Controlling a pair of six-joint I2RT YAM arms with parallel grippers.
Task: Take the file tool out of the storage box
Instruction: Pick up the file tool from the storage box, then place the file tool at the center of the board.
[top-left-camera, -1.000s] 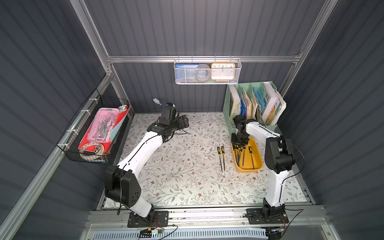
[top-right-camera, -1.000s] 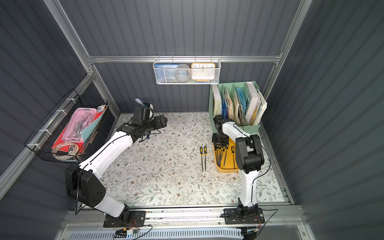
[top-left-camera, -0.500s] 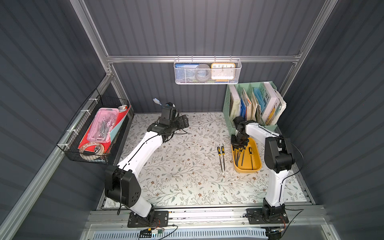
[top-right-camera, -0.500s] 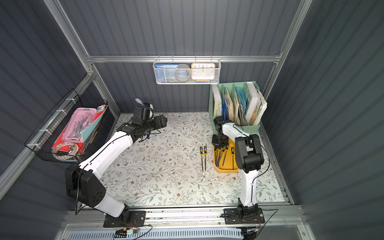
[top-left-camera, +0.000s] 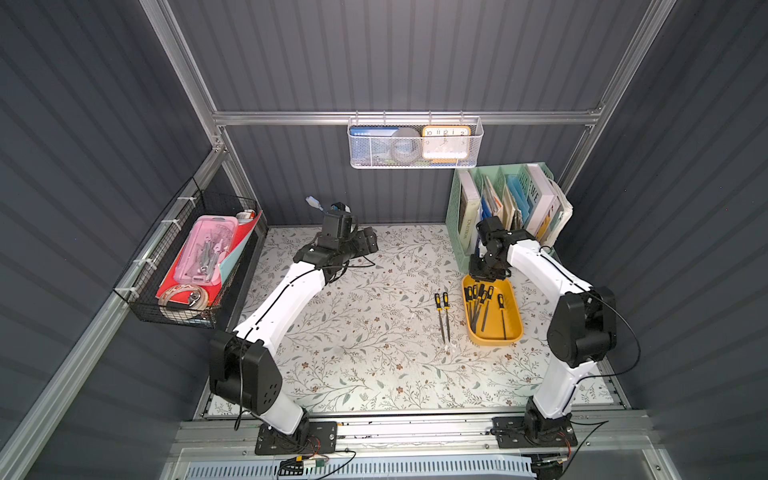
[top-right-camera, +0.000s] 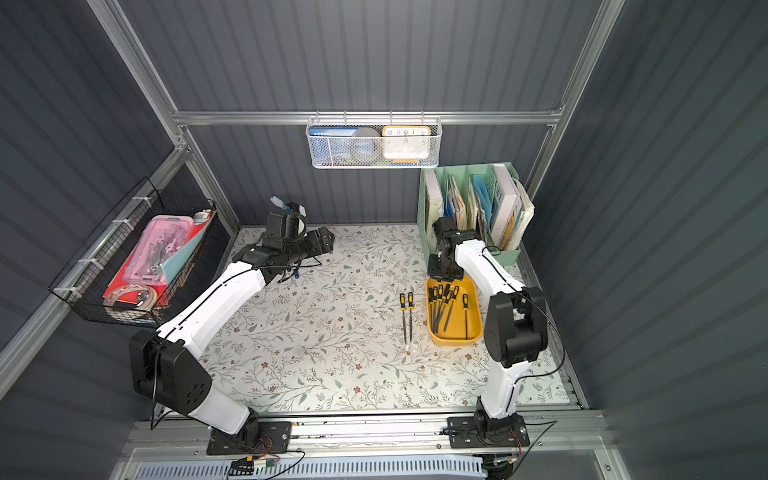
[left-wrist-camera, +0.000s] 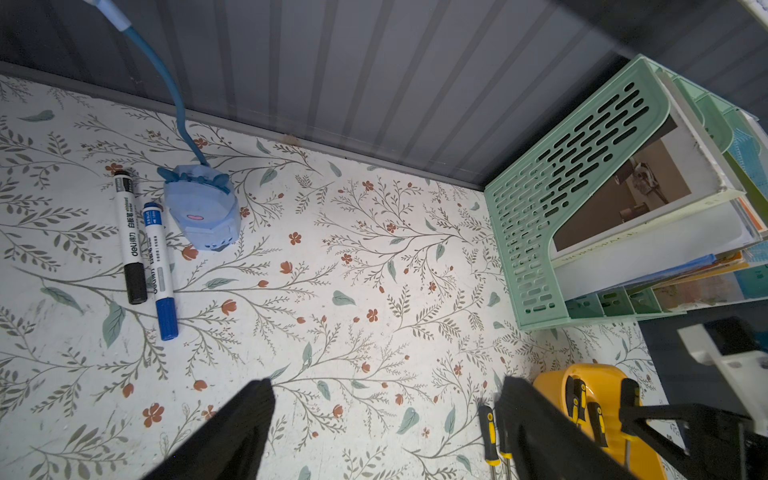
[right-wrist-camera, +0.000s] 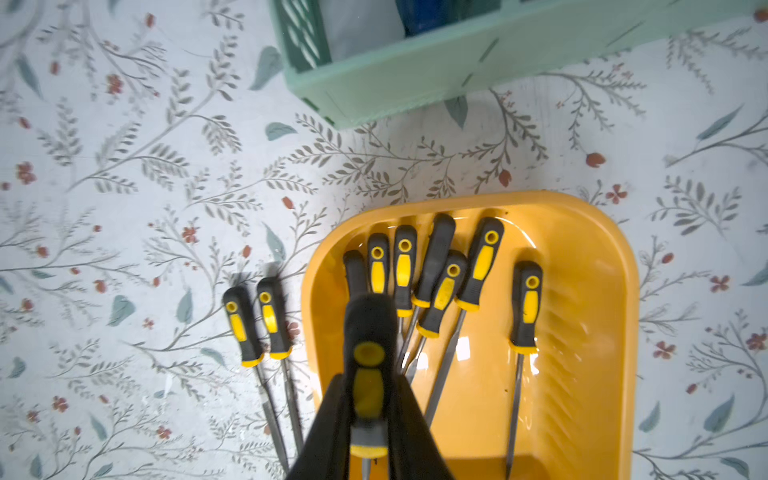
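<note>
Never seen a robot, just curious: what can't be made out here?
Right wrist view: tip of the black-and-yellow-handled metal file, cut off by the frame edge, shaft covered by the right end effector gripping it.
Both top views: its jaws, hidden under its wrist.
Both top views: pink translucent plastic case, contents too small.

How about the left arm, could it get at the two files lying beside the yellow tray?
Probably yes: the left gripper is open and empty, with only bare mat between it and the two files.

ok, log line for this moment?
right hand: shut on file tool, over storage box | left hand: open, empty | two files: out on table
</note>
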